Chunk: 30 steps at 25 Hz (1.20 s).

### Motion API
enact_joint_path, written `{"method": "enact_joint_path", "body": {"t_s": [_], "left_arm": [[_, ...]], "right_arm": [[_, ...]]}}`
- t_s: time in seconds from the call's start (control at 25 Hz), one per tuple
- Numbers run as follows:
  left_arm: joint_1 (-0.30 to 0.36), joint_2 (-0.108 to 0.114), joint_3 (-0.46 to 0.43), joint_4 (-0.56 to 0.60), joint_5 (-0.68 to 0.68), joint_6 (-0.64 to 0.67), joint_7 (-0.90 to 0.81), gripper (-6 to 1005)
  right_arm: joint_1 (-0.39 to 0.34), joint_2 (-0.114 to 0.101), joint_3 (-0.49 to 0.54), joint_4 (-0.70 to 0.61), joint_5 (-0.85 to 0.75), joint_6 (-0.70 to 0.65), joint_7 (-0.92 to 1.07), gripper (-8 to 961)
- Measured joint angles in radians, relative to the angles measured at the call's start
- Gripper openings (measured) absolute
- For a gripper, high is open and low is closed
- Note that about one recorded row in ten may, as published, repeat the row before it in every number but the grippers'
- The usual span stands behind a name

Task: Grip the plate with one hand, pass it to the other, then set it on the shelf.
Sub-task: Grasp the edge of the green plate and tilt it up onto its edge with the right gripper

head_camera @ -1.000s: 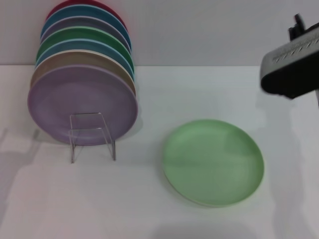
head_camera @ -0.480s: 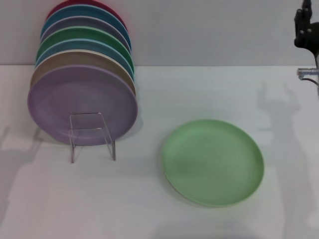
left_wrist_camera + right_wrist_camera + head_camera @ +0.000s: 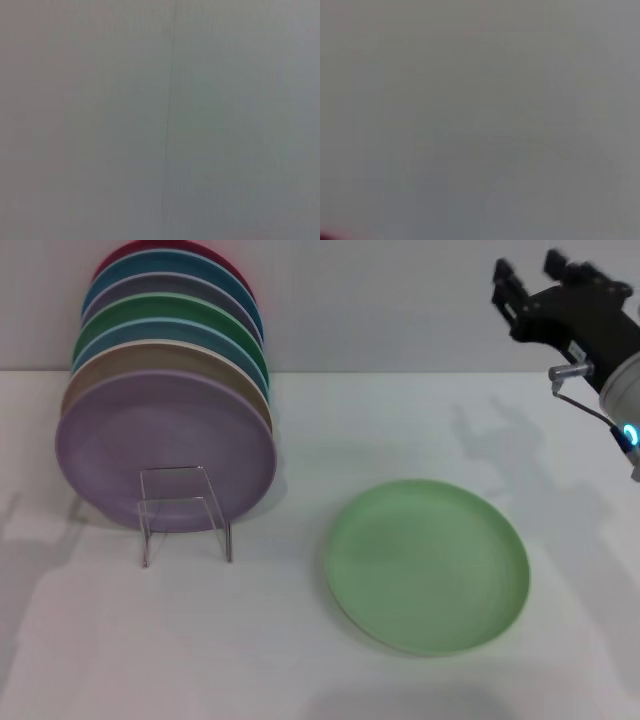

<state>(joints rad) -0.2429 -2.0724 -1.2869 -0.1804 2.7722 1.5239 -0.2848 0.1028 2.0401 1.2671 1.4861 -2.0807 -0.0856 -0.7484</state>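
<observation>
The light mint-green plate (image 3: 428,565) lies flat on the white table, right of centre in the head view. The shelf (image 3: 185,512), a small wire rack, stands at the left with several coloured plates leaning in it. My right gripper (image 3: 532,282) hangs high at the back right, well above and behind the plate, open with nothing between its fingers. The left gripper is out of view. Both wrist views show only a plain grey surface.
A lilac plate (image 3: 165,445) fronts the row of upright plates on the rack, with tan, blue, green and red ones behind it. A grey wall (image 3: 400,300) closes off the back of the table.
The right arm has turned and swung left at the upper right edge. Its black gripper, only partly in view before, now shows with its fingers spread. The plate has not moved.
</observation>
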Motion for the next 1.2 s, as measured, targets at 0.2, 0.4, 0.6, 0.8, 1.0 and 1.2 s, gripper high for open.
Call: {"method": "enact_joint_path", "body": {"t_s": [0.2, 0.4, 0.6, 0.8, 1.0, 1.2], "left_arm": [[0.002, 0.000, 0.000, -0.001, 0.000, 0.004, 0.000, 804], [-0.001, 0.000, 0.000, -0.001, 0.001, 0.006, -0.001, 803], [-0.005, -0.002, 0.000, -0.001, 0.002, 0.007, -0.002, 802], [-0.010, -0.003, 0.000, -0.001, 0.003, 0.007, -0.002, 802], [-0.010, -0.003, 0.000, -0.009, 0.003, 0.008, -0.002, 802], [-0.007, -0.003, 0.000, -0.012, 0.003, 0.010, -0.002, 803]], "right_arm": [[0.026, 0.039, 0.250, 0.057, -0.066, 0.457, 0.068, 531], [0.130, 0.033, 0.472, 0.125, -0.282, 0.911, 0.261, 530], [0.229, 0.026, 0.602, 0.129, -0.319, 1.207, 0.318, 529], [0.350, 0.018, 0.742, 0.029, -0.347, 1.472, 0.353, 528], [0.432, 0.005, 0.791, -0.092, -0.427, 1.594, 0.379, 531], [0.475, -0.004, 0.795, -0.165, -0.494, 1.624, 0.391, 531]]}}
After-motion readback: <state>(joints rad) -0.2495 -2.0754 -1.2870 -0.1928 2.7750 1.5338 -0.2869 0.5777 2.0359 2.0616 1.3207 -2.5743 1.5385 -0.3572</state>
